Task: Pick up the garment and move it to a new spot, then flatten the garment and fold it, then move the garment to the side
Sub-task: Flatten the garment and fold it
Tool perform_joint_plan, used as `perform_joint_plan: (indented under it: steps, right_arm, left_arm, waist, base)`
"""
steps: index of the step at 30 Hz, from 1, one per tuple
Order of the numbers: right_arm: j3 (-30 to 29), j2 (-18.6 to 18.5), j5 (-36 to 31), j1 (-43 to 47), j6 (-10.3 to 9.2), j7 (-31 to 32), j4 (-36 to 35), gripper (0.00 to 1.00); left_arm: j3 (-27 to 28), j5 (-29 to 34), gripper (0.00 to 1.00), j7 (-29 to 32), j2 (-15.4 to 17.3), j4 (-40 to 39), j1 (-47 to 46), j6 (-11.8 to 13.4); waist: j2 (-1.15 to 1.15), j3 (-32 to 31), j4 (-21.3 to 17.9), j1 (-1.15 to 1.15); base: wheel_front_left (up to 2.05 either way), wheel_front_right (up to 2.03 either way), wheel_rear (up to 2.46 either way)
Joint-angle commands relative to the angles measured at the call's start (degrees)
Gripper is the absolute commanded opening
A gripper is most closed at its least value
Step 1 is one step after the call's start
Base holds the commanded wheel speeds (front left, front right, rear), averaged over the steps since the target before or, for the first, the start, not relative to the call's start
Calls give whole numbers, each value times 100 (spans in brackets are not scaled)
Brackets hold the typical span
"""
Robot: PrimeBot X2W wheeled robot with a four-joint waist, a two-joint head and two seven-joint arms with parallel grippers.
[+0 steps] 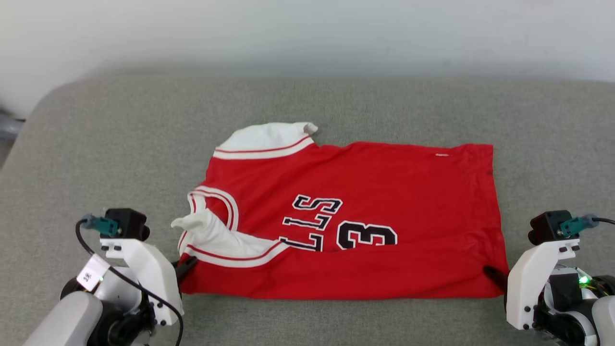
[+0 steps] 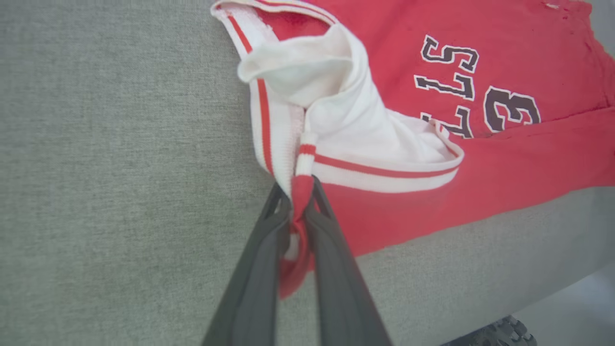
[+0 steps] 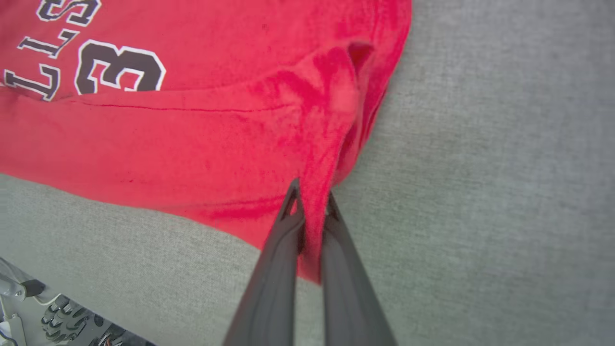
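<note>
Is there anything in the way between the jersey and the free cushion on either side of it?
Nothing visible does. The left gripper and right gripper are shut on the near corners of the garment, and no object lies on the grey cushion beside it.

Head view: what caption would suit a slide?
Both jaws shut on the near corners of a red jersey on a grey cushion.

The jersey (image 1: 384, 192) is red with white sleeves, red-white striped trim and black white-edged lettering; the cushion (image 1: 120, 144) is plain grey.
</note>
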Motion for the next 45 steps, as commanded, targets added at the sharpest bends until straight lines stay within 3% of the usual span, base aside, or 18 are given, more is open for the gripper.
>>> perform_joint_plan:
  steps: [1, 13, 21, 27, 28, 30, 33, 39, 45]
  right_arm:
    - [20, -55, 49, 123, -4, -40, -56, 0]
    - [-188, -29, 116, 1040, -4, 159, -510, 0]
    - [-643, 393, 65, 1869, -4, 219, -583, 0]
    - [-821, 719, 79, 2203, -4, 19, -460, 0]
    - [-834, 736, 61, 2212, -4, -73, -451, 100]
    - [-828, 766, 74, 2200, -4, -254, -447, 100]
    - [-749, 760, 76, 2109, -4, -659, -537, 100]
    - [-657, 671, -260, 1889, -3, -2045, -806, 100]
    - [-621, 712, -751, 1680, -4, -3223, -1059, 100]
  left_arm:
    - [3, 41, 0, -57, 23, -12, 144, 26]
    - [73, -109, 0, -266, 132, -370, 1175, 357]
    - [-37, -209, 0, -411, -92, -53, 1625, 433]
    - [-172, -200, 0, -470, -328, 375, 1509, 345]
    - [-175, -215, 22, -502, -368, 440, 1473, 338]
    - [-200, -205, 100, -520, -411, 529, 1420, 295]
    - [-178, -94, 100, -692, -442, 602, 1318, 288]
    - [-107, 341, 100, -1334, -396, 552, 1050, 320]
    - [106, 841, 100, -2404, -516, 418, 785, 525]
  waist:
    - [0, -210, 15, 0]
    - [0, -821, 144, 0]
    - [0, -879, 205, 0]
    - [0, -825, 217, 0]
    - [0, -817, 215, 0]
    - [0, -811, 203, 0]
    - [0, -818, 182, 0]
    - [0, -873, 150, 0]
    - [0, -909, 90, 0]
  base:
    - [0, 0, 0]
    - [0, 0, 0]
    - [0, 0, 0]
    - [0, 0, 0]
    - [0, 0, 0]
    - [0, 0, 0]
    - [0, 0, 0]
    - [0, 0, 0]
    - [0, 0, 0]
